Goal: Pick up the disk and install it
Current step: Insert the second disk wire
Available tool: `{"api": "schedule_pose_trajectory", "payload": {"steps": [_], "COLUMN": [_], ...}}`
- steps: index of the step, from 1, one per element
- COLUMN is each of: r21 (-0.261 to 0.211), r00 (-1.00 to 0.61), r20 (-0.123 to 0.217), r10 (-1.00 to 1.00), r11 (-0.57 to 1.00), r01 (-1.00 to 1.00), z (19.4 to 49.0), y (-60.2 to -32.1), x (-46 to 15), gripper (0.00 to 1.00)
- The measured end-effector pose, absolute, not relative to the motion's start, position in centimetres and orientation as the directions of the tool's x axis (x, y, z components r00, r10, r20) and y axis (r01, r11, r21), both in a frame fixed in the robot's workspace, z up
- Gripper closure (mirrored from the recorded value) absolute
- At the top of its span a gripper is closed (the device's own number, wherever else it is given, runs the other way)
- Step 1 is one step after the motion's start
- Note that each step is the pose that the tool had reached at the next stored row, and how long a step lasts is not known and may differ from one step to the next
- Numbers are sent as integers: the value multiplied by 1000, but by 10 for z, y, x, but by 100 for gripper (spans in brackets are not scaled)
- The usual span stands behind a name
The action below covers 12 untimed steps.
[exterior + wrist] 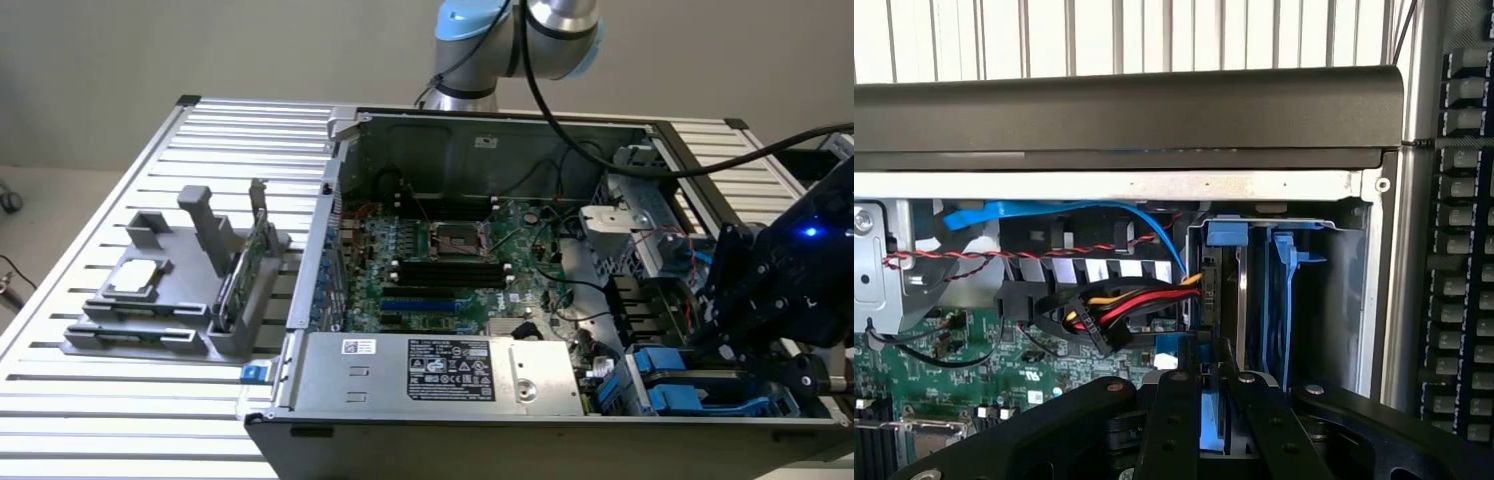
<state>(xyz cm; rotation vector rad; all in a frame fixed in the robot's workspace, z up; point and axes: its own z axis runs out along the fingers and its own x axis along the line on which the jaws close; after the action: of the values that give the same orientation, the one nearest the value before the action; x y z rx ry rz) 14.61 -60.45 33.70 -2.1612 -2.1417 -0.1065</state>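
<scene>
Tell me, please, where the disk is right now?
The disk sits between the gripper's fingers at the drive bay in the computer case's corner, at the exterior view's lower right, beside an empty blue carrier.

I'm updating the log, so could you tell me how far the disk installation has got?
The gripper is closed on the disk by its blue edge, so pickup looks done. It is over the drive bay at the case's corner. The disk is not yet seated in its slot.
</scene>
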Motion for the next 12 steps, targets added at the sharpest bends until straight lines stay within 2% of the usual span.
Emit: {"api": "schedule_pose_trajectory", "payload": {"steps": [8,9,10,12], "r21": [-20,-20,-20,-21], "r00": [10,10,10,10], "r20": [118,118,118,119], "r10": [993,993,993,993], "r11": [-8,-8,-8,-8], "r01": [1000,1000,1000,1000], "z": [333,333,333,334], "y": [-605,-605,-606,-606], "x": [147,147,147,147], "gripper": [83,82,75,75]}}
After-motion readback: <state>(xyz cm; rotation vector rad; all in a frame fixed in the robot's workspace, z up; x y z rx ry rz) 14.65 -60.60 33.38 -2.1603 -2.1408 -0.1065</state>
